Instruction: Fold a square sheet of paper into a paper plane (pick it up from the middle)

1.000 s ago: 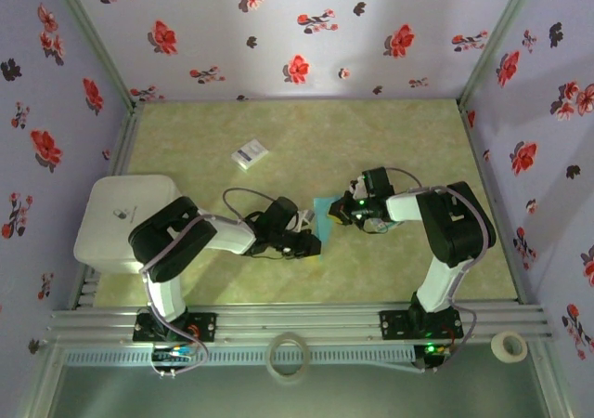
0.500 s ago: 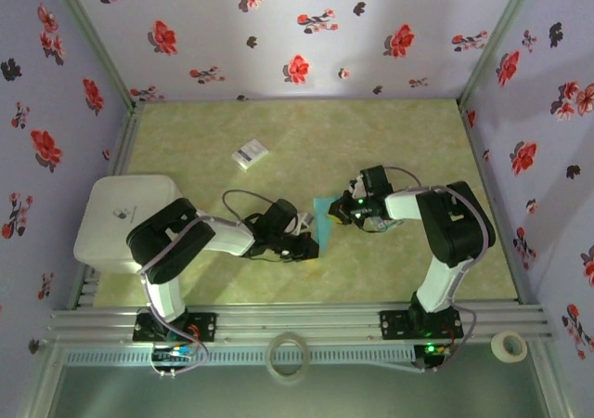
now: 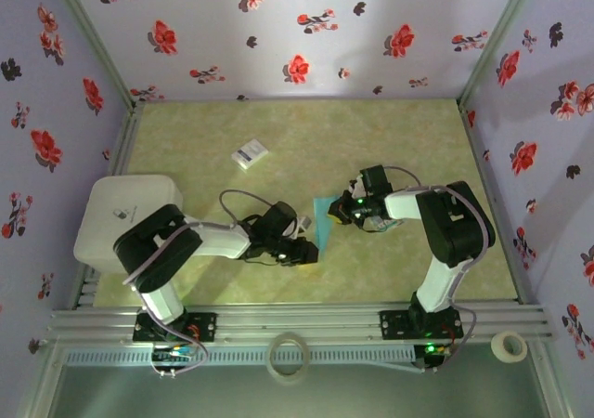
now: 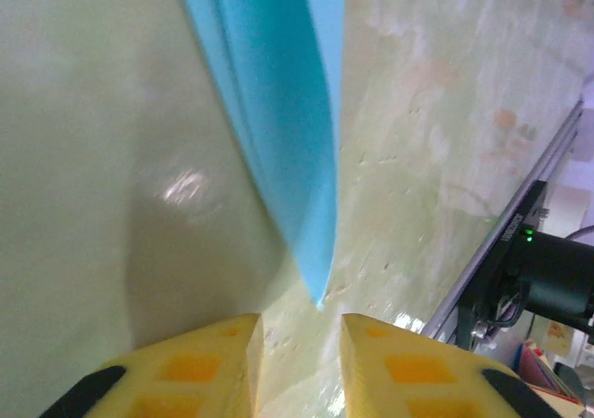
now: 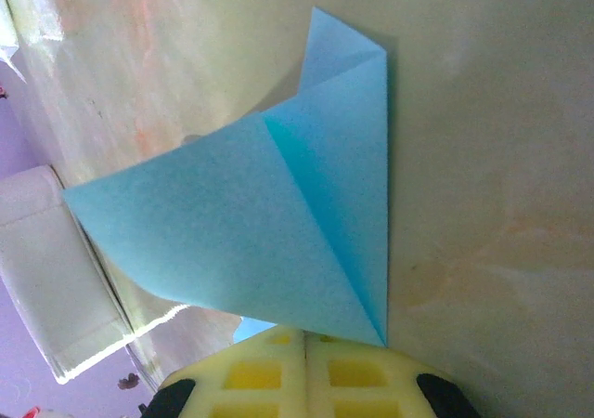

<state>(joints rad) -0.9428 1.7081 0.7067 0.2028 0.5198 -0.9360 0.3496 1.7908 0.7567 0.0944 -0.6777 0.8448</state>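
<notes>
**Right pinching the paper, left loosened off its tip**

My right gripper point(image 5: 304, 346) is clamped tight, fingers pressed together on the near edge of the folded teal paper point(image 5: 260, 223), and one flap curls up off the table point(image 3: 408, 139). My left gripper point(image 4: 299, 330) is slightly parted with nothing between the fingers, and the paper's pointed tip is just in front of it. Both forearms lie low and reach inward, meeting at the paper mid-table.

Top cam overhead; both wrist cams close on paper point(image 5: 278, 214).
</notes>
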